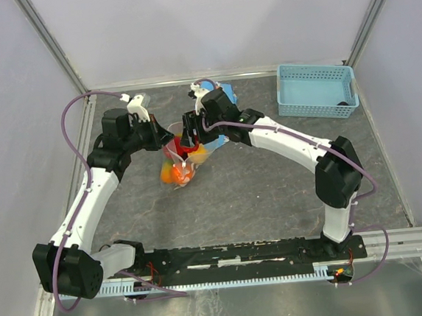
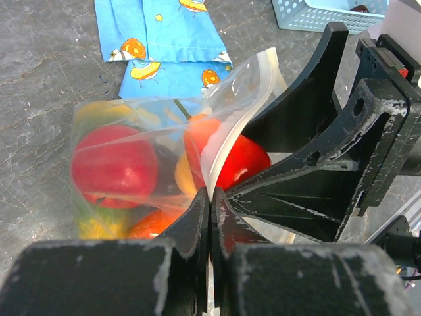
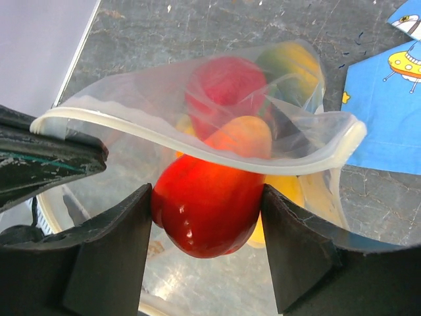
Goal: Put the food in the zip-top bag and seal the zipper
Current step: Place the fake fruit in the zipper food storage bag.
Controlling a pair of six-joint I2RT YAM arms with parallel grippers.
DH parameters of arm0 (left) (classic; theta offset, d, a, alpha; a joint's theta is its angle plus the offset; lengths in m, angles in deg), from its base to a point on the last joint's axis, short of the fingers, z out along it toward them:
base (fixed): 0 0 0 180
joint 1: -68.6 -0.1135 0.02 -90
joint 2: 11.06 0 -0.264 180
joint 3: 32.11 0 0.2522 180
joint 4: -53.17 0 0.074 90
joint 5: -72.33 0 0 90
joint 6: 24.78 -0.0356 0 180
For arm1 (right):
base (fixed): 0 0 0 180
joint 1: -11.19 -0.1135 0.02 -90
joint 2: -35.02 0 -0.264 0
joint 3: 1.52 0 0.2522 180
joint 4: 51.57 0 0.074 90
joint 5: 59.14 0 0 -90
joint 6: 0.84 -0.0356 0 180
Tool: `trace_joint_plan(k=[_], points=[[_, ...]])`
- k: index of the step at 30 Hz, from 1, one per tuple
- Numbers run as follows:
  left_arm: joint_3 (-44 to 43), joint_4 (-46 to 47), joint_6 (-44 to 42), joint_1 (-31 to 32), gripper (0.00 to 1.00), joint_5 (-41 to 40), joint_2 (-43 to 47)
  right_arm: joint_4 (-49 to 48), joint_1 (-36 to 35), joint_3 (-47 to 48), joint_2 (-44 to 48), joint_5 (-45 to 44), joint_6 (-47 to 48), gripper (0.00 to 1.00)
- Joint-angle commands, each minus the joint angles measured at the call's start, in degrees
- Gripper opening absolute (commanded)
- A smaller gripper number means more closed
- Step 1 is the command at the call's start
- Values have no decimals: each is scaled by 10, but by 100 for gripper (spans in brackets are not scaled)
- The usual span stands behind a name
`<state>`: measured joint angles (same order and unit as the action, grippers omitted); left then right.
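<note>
Now | left gripper [image 2: 209, 201] pinches zip-top bag [image 2: 108, 131] rim | right gripper [image 3: 207, 227] opens around red fruit [image 3: 197, 197] at mouth

**Robot, 2 arms, matched pair.**
- Left arm [image 1: 89, 204], right arm [image 1: 291, 142]: white tubular links, black blocky joint housings.
- Purple cable [image 1: 68, 130]: 1 per arm, routed ext., loose loops.
- Base plate [image 1: 242, 255]: black, flat, long, at 6 o'clock of top view; small orange light [image 1: 340, 271] near its 4 o'clock end.
- Wrist cam mounts [image 1: 138, 103]: white, approx. 12 o'clock.
- Left gripper [image 2: 209, 197]: matte black fingers, edges scuffed grey.
- Right gripper [image 3: 207, 210]: black triangular fingers w/ round holes, worn edges.
</note>
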<state>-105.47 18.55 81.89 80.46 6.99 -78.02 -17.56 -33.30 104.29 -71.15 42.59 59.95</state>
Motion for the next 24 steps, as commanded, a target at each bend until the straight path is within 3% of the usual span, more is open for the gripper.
trace_joint_plan(k=[1, 12, 24], points=[[-4, 33, 19, -2, 3, 26, 9, -52, -10, 14, -9, -51, -19, 71], [-5, 34, 20, -3, 3, 25, 10, -63, -21, -10, 27, -80, -26, 82], [-4, 34, 20, -3, 3, 20, 12, 17, -20, -29, 121, -71, 78, 77]])
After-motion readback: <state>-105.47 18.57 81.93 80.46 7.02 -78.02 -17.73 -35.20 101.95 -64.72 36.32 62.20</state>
